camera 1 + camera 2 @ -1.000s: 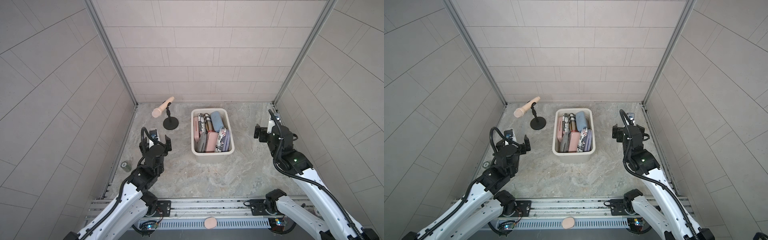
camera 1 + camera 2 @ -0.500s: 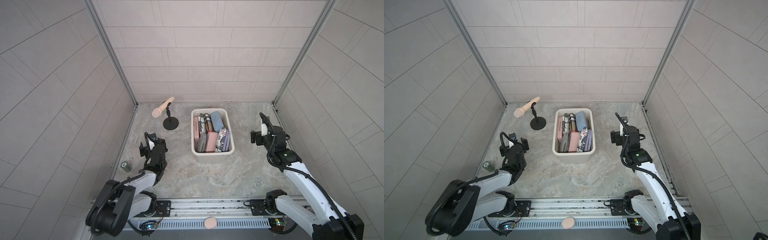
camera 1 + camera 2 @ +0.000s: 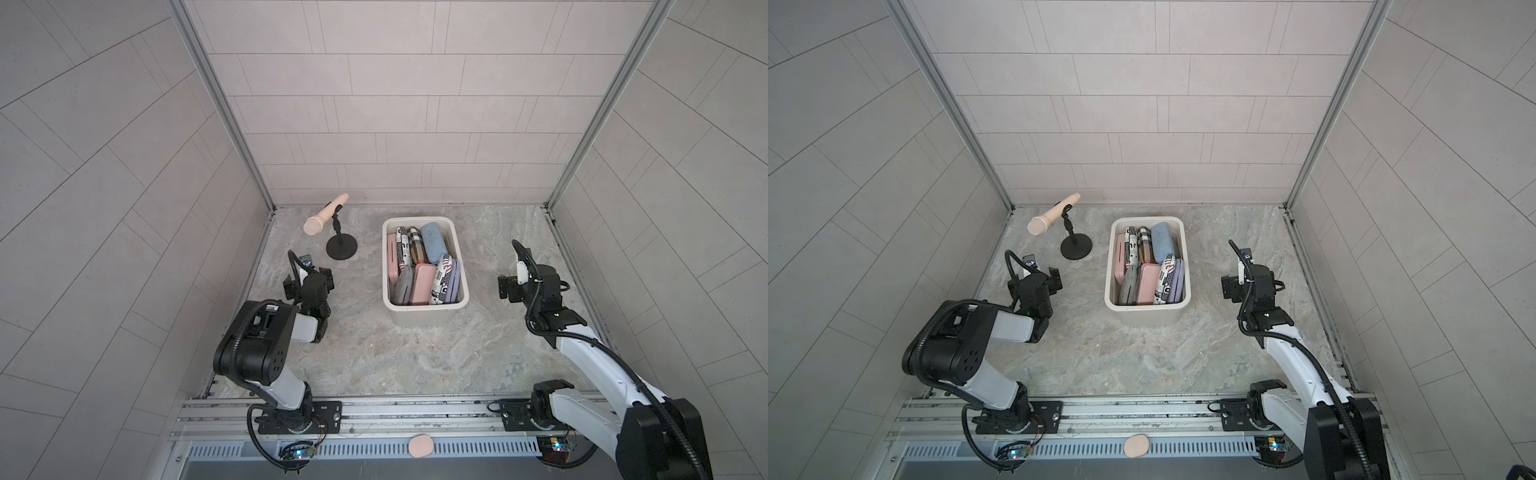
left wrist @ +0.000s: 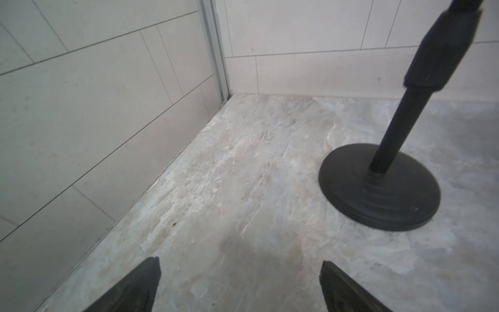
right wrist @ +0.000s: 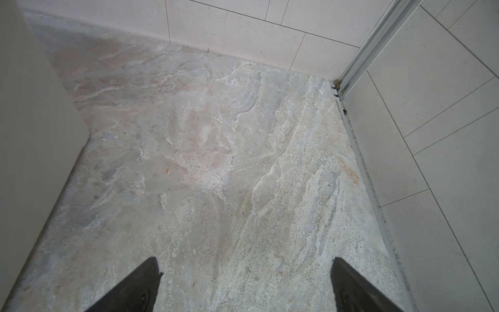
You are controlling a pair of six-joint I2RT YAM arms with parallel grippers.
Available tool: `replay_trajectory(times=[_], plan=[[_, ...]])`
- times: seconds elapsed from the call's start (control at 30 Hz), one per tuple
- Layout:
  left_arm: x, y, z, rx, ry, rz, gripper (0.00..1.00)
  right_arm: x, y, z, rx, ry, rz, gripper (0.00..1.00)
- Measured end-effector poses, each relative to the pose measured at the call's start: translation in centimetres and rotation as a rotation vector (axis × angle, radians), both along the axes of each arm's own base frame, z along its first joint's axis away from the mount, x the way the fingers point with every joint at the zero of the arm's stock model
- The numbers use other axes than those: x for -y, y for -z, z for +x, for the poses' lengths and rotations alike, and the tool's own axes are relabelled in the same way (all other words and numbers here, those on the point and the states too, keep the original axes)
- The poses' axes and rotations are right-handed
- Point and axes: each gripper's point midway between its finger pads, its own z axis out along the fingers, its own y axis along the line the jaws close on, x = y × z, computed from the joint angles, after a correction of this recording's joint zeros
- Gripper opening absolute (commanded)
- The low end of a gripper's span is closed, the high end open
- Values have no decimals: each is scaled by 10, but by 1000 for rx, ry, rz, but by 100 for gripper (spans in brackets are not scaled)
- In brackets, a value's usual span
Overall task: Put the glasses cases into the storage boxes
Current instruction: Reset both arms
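Mid-table toward the back wall, in both top views: cream-white storage box (image 3: pixel 424 319), long side running front to back. Packed inside it, every glasses case in sight, close together, on edge or leaning. At the far end, light blue case (image 3: pixel 435 243) on the right, beige plaid case (image 3: pixel 415 247) beside it, then newspaper-print case (image 3: pixel 401 249) and pink case (image 3: pixel 392 259) along the left wall. Nearer the front, grey case (image 3: pixel 402 287), second pink case (image 3: pixel 424 283), flag-print case (image 3: pixel 441 280) and lavender case (image 3: pixel 454 282) against the right wall. Eight or so by count, though hard to settle where overlapping.

Left of the box and well apart from it: left gripper (image 3: pixel 307 281), low over the marbled tabletop (image 3: pixel 415 365), jaws spread wide, nothing between them. In the left wrist view, only bare stone between the dark fingertips (image 4: pixel 151 270), with the black round stand base (image 4: pixel 378 189) near and apart. On that stand, tilted, pink microphone (image 3: pixel 322 216) by the back-left corner.

Right of the box: right gripper (image 3: pixel 530 286), likewise spread wide and empty. In the right wrist view, bare stone between the fingertips (image 5: pixel 151 267), box wall along one edge of the picture, near but not touching.

On the front rail, off the tabletop: small pink oval pad (image 3: pixel 420 446).
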Motion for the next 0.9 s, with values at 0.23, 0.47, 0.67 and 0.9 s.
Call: replay_trajectory(times=[0.23, 0.47, 0.67, 0.9], plan=[[3, 5, 1, -22, 19, -8, 100, 2, 17, 6, 57, -27, 4, 100], [3, 6, 1, -25, 23, -10, 100, -3, 25, 5, 113, -46, 30, 100], [3, 6, 1, -26, 24, -10, 100, -1, 35, 12, 135, -24, 75, 100], [3, 6, 1, -26, 24, -10, 100, -1, 55, 23, 158, -21, 77, 100]])
